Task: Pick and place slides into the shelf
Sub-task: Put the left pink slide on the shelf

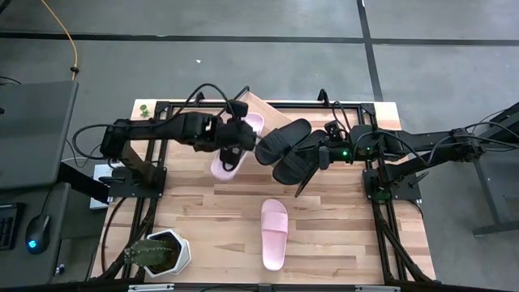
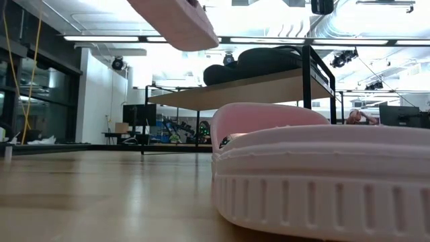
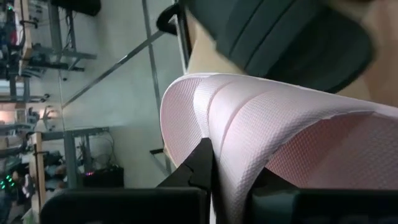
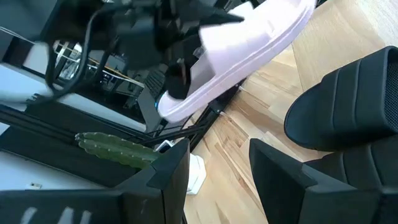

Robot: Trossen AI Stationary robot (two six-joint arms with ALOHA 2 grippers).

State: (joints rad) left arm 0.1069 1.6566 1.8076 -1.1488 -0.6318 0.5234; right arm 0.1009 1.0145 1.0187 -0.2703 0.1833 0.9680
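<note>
The left gripper [image 1: 237, 139], pinching a pink slide [image 1: 234, 146], carries it over the shelf [image 1: 263, 109]'s left edge; next apparently lowering beside the black slides [image 1: 290, 150]; right gripper [image 4: 217, 171] spread.

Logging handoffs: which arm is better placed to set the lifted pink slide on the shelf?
Left. Its gripper already holds the pink slide beside the shelf; the right gripper is open, by the black slides.

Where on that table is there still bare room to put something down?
Bare wood lies between the pink slide on the table and the cactus pot, and right of that slide. It is crowded around the shelf: two black slides on it, and the left pincer holding a pink slide beside them.
</note>
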